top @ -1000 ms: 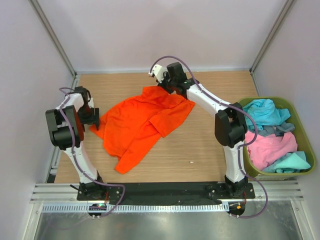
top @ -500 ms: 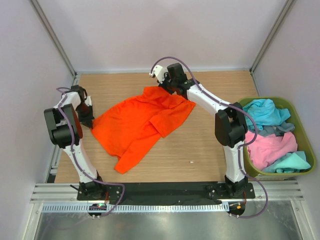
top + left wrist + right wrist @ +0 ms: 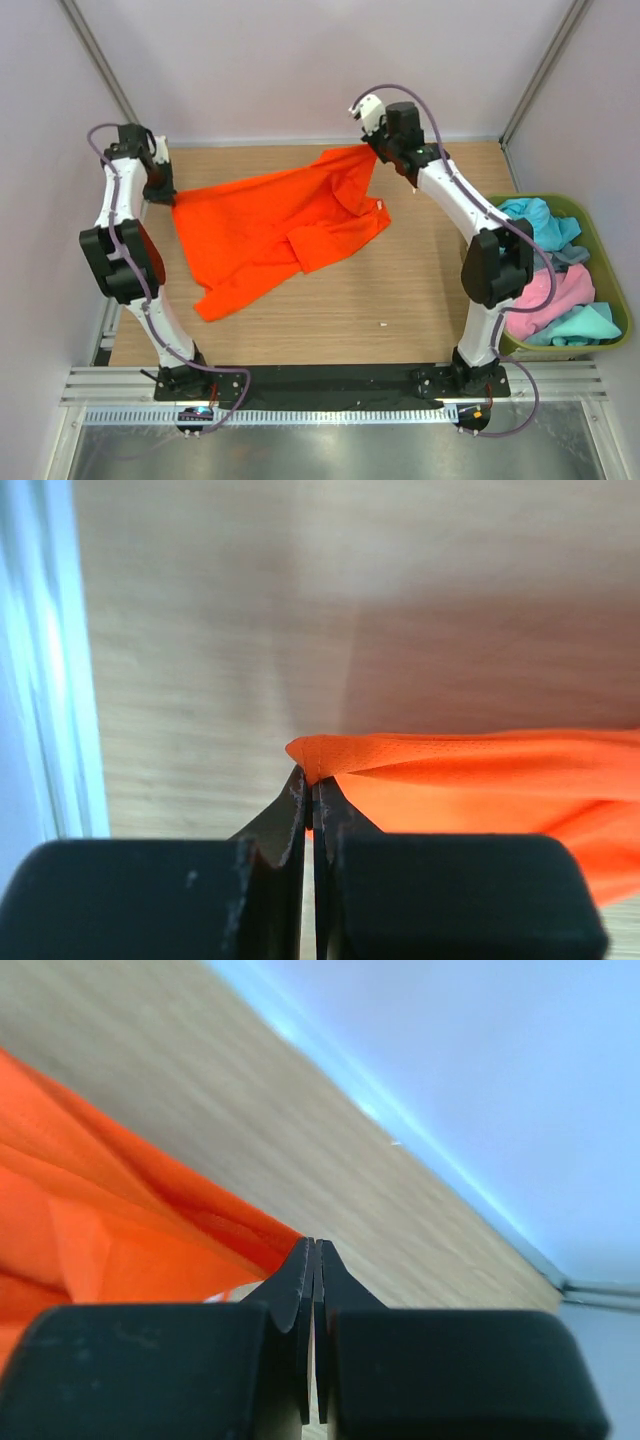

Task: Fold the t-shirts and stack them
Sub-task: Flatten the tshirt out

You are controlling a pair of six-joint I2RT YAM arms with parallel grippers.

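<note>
The wooden table (image 3: 430, 300) carries the work. The orange t-shirt (image 3: 270, 225) is strung across its far half between the two arms; its upper edge is lifted and taut, while the lower part trails on the wood with a fold doubled over near the middle. The olive bin (image 3: 588, 208) at the right edge holds the other t-shirts (image 3: 545, 295), turquoise, pink and grey, in a heap. The left tool (image 3: 163, 192) is pinched down on the shirt's left corner, and its wrist view shows a nub of cloth just past the closed tips; the right tool (image 3: 376, 150) is likewise clamped on the far right corner. The cloth looks light, thin and limp; it will likely sag and crease wherever unsupported, and probably slide easily on the wood. Hems, shoulders and corners seem the best holds, since a doubled edge gives the tips more to bite than a single layer.
</note>
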